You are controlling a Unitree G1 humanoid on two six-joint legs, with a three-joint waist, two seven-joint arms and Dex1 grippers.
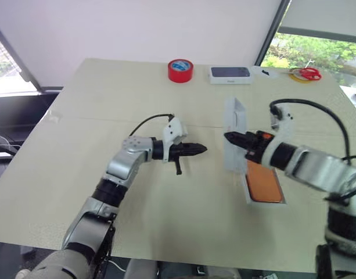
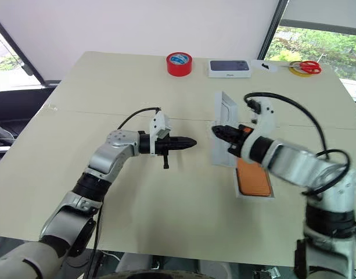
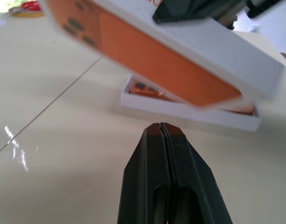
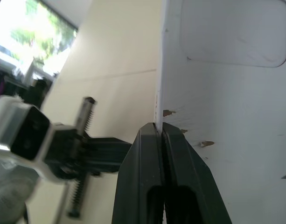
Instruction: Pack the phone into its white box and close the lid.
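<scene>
- Lid [image 1: 234, 135] is held on edge above the table [image 1: 108, 104], pinched along one rim by the right gripper [image 1: 229, 137], whose two black fingers are pressed together on that rim, as seen up close in the right wrist view [image 4: 159, 135].
- Moulded white inside of the lid, with a rounded recess, is seen in the right wrist view [image 4: 226, 93]; in the left wrist view an orange picture is seen on its outer face [image 3: 147, 51].
- Phone [image 1: 263, 182] is seen lying flat, orange back up, inside the white box [image 1: 248, 200], which rests on the table at about 4 o'clock from the table's centre, just below and beside the raised lid.
- Left gripper [image 1: 202, 149] is held level over the middle of the table, pointed toward 3 o'clock at the lid, with a clear gap left between them; its fingers are fully closed on nothing, as shown in the left wrist view [image 3: 162, 128].
- Red tape roll [image 1: 180, 70] is seen near the far edge at about 12 o'clock.
- White box with a dark-blue top [image 1: 230, 74] is placed just beside the tape, toward 1 o'clock.
- Red-handled scissors [image 1: 306, 73] are seen at the far corner, toward 2 o'clock, well apart from both grippers.
</scene>
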